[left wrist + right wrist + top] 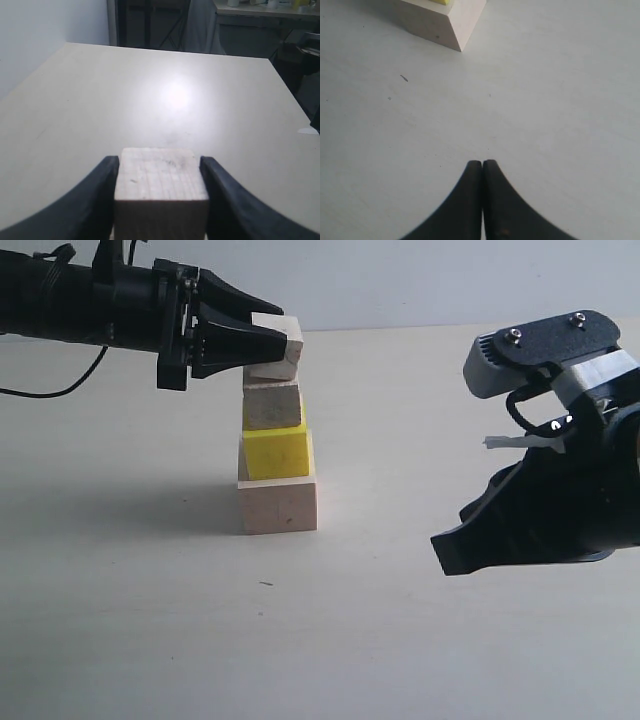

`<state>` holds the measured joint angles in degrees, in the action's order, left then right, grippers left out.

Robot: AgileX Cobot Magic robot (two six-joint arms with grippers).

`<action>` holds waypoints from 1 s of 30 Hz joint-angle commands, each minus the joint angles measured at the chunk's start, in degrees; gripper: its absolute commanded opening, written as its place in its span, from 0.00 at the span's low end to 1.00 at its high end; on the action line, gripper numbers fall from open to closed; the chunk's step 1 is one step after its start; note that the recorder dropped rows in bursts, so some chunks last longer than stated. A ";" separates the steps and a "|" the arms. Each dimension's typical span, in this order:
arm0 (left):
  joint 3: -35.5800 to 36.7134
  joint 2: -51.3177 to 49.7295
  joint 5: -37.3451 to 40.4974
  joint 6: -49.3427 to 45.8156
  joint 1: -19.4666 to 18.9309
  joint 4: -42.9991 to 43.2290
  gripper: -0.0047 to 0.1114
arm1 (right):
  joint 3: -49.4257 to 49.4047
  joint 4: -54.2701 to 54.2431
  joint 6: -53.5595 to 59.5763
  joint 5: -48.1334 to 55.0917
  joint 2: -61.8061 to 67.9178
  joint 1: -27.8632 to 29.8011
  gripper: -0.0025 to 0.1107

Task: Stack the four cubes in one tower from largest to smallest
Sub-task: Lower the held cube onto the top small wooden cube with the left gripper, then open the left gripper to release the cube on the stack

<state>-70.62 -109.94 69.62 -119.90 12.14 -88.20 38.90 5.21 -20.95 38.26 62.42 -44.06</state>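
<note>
Left arm (70, 300): matte black casing, ribbed along the forearm; a thin black cable (70, 388) is looped beneath.
Left gripper (272, 345): black, curved, tapered fingers.
Right gripper (447, 552): black, curved fingers narrowed to slim tips.
Grey housing (545, 352): rounded, fastened by two silver screws (514, 334); a white strip (497, 442) is attached below.

table (150, 640): pale, matte | dark speck (266, 584) (tiny) on it | wall (400, 280): white
</note>
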 commanded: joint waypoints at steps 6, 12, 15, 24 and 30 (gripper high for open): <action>0.01 -0.06 0.34 -0.08 -0.20 -2.06 0.52 | -0.25 -0.22 0.32 -0.39 -0.45 0.04 0.02; 0.01 -0.06 0.34 -0.08 -0.20 -1.95 0.53 | -0.25 -0.25 0.46 -0.39 -0.45 0.04 0.02; 0.01 -0.06 0.34 -0.08 -0.20 -1.95 0.53 | -0.25 -0.25 0.46 -0.39 -0.45 0.04 0.02; 0.01 0.06 0.34 0.38 -0.20 -0.91 0.53 | -0.25 -0.13 0.45 -0.39 -0.45 0.04 0.02; 0.01 0.50 0.34 1.26 -0.20 1.05 0.53 | -0.25 -0.13 0.45 -0.39 -0.45 0.04 0.02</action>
<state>-70.62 -109.94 69.62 -119.47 12.04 -87.49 38.90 5.21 -20.95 38.26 62.42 -44.06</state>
